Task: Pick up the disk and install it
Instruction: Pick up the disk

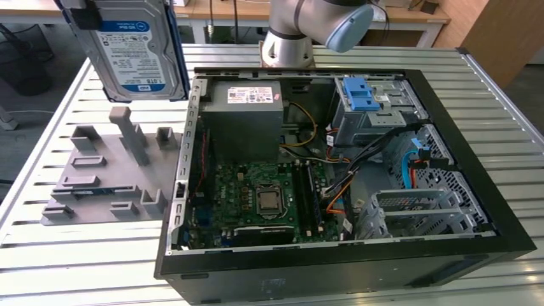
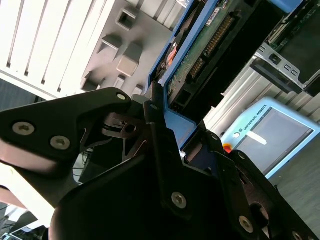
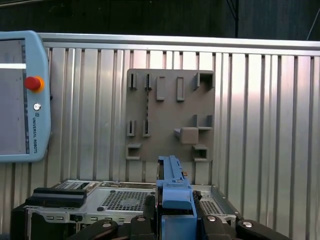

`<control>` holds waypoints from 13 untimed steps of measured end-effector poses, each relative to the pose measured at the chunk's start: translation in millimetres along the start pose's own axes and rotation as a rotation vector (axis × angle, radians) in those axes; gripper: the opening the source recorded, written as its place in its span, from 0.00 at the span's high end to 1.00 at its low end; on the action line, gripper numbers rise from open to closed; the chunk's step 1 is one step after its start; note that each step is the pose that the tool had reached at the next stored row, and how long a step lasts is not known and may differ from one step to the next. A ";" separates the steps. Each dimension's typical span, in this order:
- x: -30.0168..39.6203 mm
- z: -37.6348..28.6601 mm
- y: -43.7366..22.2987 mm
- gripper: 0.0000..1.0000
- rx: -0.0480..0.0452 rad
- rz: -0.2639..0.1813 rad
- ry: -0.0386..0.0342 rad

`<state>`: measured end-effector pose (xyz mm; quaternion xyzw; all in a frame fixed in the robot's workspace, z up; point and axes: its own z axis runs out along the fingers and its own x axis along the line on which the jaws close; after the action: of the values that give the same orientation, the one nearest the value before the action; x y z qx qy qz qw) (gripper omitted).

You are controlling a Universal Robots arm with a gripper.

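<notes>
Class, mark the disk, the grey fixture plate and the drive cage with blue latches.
disk (image 1: 132, 54), exterior view, on its white-and-blue label.
grey fixture plate (image 1: 119, 175), exterior view, on its flat base.
drive cage (image 1: 361, 95), exterior view, on its blue latch.

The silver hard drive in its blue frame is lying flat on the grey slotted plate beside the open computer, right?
No: the silver hard drive hangs above the grey slotted plate, clamped in the gripper, beside the open computer, as the exterior view shows.
</notes>
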<state>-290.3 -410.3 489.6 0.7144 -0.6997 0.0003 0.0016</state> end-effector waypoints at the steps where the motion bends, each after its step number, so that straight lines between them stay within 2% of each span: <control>1: 0.6 0.1 -0.4 0.64 0.0000 0.000 0.0001; 13: 7.9 0.6 -5.4 0.64 0.0000 0.000 0.0025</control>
<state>-284.7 -418.1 489.0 0.7144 -0.6997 0.0011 0.0025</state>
